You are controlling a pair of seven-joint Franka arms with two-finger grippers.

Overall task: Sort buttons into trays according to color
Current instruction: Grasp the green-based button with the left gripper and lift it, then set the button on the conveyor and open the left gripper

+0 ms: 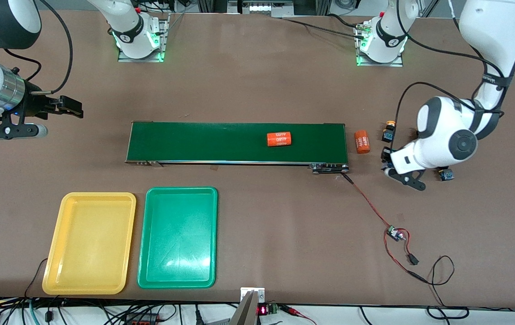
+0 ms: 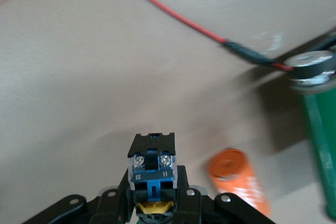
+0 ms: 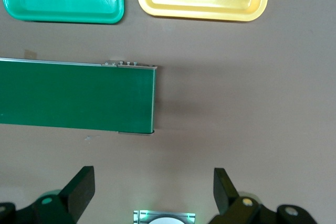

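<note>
Black fingers of the left gripper (image 2: 152, 203) are clamped on a button (image 2: 152, 174), low at the left arm's end of the table. Beside it lies an orange cylinder (image 1: 362, 141) just off the conveyor belt (image 1: 237, 143), which carries another orange cylinder (image 1: 279, 139). 2 more buttons show nearby: a yellow-capped button (image 1: 389, 132) and one (image 1: 447, 174) whose cap colour I cannot tell. The right gripper (image 3: 153, 188) waits with fingers wide apart over bare table past the belt's other end. Nearer the camera, the yellow tray (image 1: 89, 243) and green tray (image 1: 178, 237) sit side by side.
</note>
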